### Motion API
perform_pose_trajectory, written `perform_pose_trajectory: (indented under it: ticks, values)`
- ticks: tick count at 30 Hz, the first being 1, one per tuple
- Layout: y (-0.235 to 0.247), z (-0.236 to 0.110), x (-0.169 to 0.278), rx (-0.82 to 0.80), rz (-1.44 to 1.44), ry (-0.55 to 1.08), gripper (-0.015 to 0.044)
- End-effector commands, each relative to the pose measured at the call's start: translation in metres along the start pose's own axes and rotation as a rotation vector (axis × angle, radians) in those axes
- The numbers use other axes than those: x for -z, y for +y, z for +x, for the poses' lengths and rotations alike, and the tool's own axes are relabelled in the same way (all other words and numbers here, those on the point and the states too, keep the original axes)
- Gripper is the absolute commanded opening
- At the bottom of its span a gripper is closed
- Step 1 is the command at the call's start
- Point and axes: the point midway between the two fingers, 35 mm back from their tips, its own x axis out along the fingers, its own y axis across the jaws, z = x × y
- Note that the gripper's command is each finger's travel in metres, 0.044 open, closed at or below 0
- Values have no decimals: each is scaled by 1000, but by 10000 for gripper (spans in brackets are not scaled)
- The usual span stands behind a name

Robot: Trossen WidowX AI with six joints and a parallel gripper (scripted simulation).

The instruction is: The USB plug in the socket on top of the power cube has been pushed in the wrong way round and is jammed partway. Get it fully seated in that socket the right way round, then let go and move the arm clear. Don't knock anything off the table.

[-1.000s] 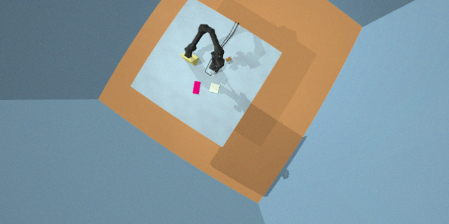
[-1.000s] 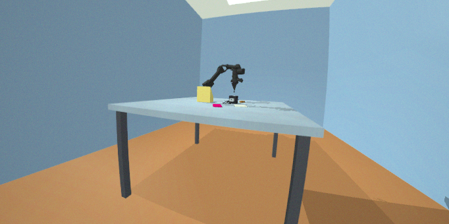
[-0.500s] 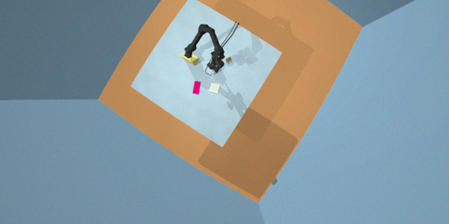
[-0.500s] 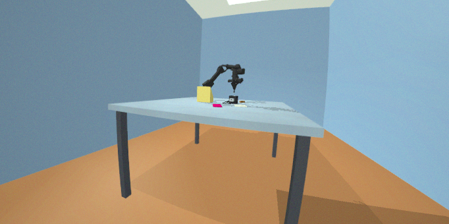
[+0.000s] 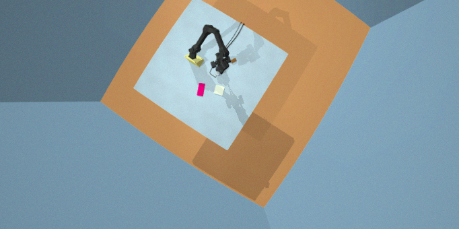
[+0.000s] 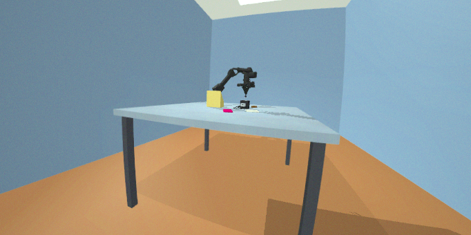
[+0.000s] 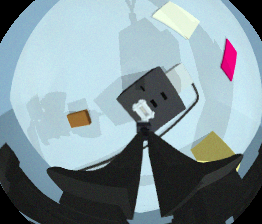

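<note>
The black power cube (image 7: 163,94) (image 6: 246,102) stands on the pale table (image 5: 168,71) (image 6: 207,118), with a thin dark cable (image 7: 192,106) (image 5: 216,73) running from it. My gripper (image 7: 144,136) (image 6: 245,95) (image 5: 220,66) points straight down over the cube's top. It is shut on the small white USB plug (image 7: 142,110), which shows at the fingertips against the cube's top face. In the exterior view the fingertips sit a little above the cube. I cannot tell whether the plug touches the socket. The arm hides the cube in the top view.
A yellow block (image 5: 195,60) (image 6: 214,99) (image 7: 211,147) sits at the arm's base. A magenta card (image 5: 200,89) (image 6: 227,110) (image 7: 230,59), a cream card (image 5: 219,90) (image 7: 176,19) and a small brown block (image 5: 233,60) (image 7: 79,119) lie near the cube.
</note>
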Motion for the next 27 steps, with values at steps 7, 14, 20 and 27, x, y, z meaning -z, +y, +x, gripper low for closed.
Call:
perform_pose_trajectory:
  ticks: [7, 14, 20, 27]
  values:
    - [-1, 1, 0, 0, 267, 0, 0]
    - [-1, 1, 0, 1, 450, 0, 0]
    - [-1, 1, 0, 1, 608, 0, 0]
    - [-1, 1, 0, 1, 791, 0, 0]
